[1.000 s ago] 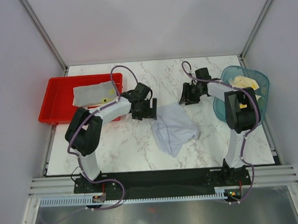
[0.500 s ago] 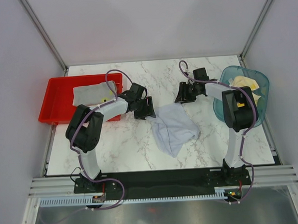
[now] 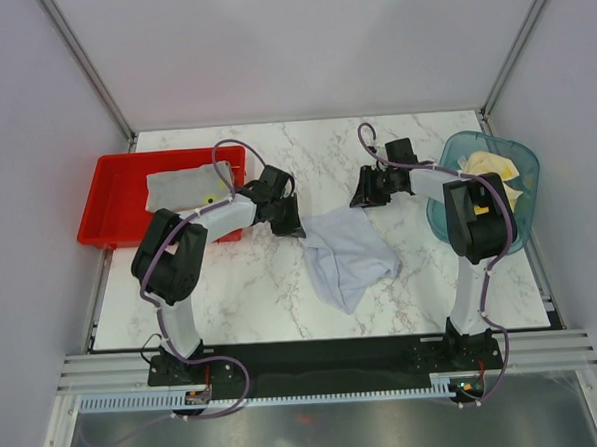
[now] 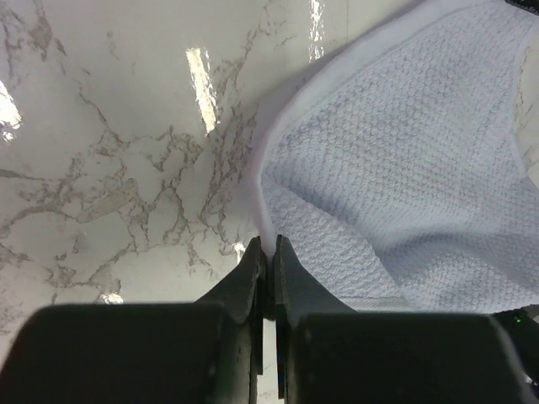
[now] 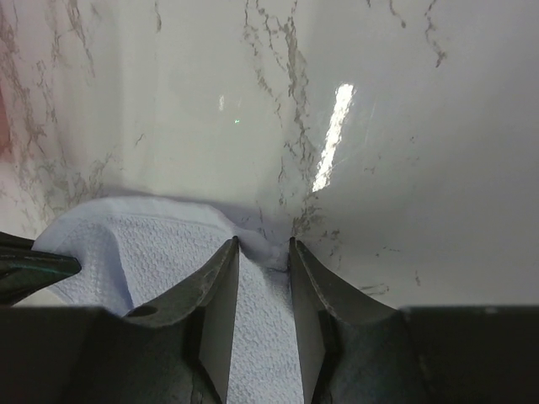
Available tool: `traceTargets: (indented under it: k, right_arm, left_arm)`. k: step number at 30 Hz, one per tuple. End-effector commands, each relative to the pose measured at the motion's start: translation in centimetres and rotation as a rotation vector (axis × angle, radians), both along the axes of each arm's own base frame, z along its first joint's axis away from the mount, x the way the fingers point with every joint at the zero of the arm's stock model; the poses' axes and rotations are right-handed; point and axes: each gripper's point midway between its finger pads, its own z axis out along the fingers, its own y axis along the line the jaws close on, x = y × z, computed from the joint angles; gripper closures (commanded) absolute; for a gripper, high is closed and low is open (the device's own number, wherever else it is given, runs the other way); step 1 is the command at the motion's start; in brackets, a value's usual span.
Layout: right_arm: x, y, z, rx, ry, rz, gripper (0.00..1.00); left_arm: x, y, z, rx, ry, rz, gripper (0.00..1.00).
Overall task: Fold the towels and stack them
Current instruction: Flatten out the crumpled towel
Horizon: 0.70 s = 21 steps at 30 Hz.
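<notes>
Towel (image 3: pixel 348 256), a soft, pale grey-white waffle cloth, lies bunched up on the white marble bench (image 3: pixel 232 287). The left pincer (image 4: pixel 269 246) is squeezed tight on the towel's hem, with the rest of the cloth spreading out to its right. The right pincer (image 5: pixel 264 248) is open a little, with a towel corner between its fingers.
</notes>
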Motion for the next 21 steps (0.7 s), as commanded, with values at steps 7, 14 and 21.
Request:
traceTargets:
  k: [7, 14, 21]
  right_arm:
    - [-0.3, 0.1, 4.0, -0.036, -0.086, -0.029, 1.0]
    - [0.3, -2.6, 19.6, -0.071, -0.428, -0.167, 1.0]
    - [-6.0, -4.8, 39.1, 0.04, -0.844, -0.257, 1.0]
  left_arm:
    - [0.9, -0.4, 3.9, 0.005, -0.094, -0.098, 0.98]
    - [2.3, 0.4, 17.8, 0.007, -0.466, -0.238, 0.98]
    - [-0.7, 2.2, 32.5, -0.059, -0.79, -0.294, 0.98]
